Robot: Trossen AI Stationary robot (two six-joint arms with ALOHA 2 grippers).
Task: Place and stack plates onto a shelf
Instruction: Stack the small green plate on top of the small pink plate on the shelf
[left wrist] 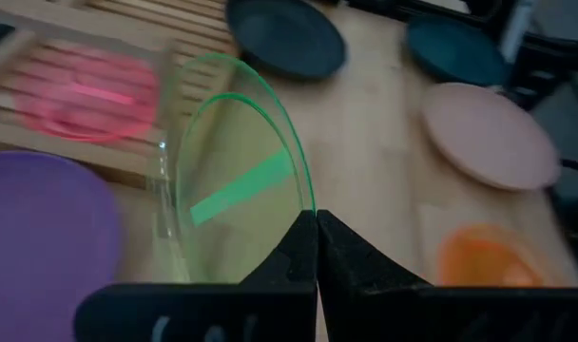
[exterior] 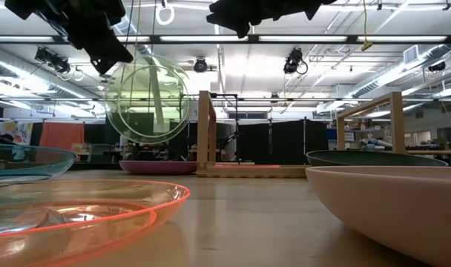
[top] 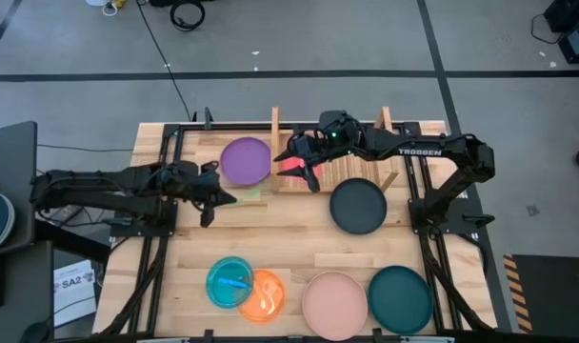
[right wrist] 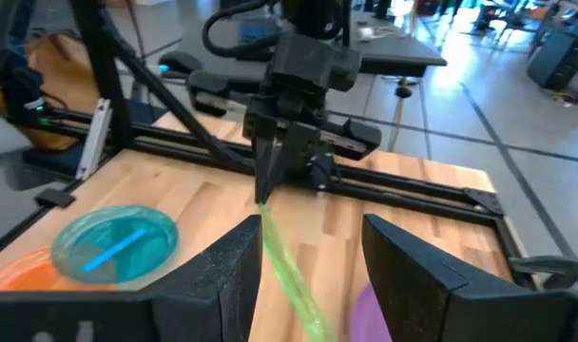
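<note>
My left gripper (top: pixel 213 196) is shut on a translucent green plate (exterior: pixel 147 97), held up in the air near the table's left side, just short of the shelf (top: pixel 329 177). A purple plate (top: pixel 245 160) lies flat by the shelf's left upright board. On the shelf's slats rests a translucent red plate (top: pixel 290 164). My right gripper (right wrist: pixel 308 261) is open and hovers over that red plate, touching nothing. Black (top: pixel 357 206), pink (top: pixel 334 303) and teal (top: pixel 400 297) plates lie on the table, as do the blue (top: pixel 228 281) and orange (top: pixel 266 295) ones. My left gripper pinches the green plate's rim (left wrist: pixel 308 204) between its two fingers. The fingers come from the table's left, above the plate. The plate is lifted clear and stands nearly on edge, hanging below the fingers (exterior: pixel 107 46).
A green strip shows on the held plate. A blue utensil sits in the blue plate (right wrist: pixel 113 249). The shelf's two upright boards (exterior: pixel 205 132) (exterior: pixel 395 120) stand at its sides. Bare planks lie between the shelf and the near row of plates.
</note>
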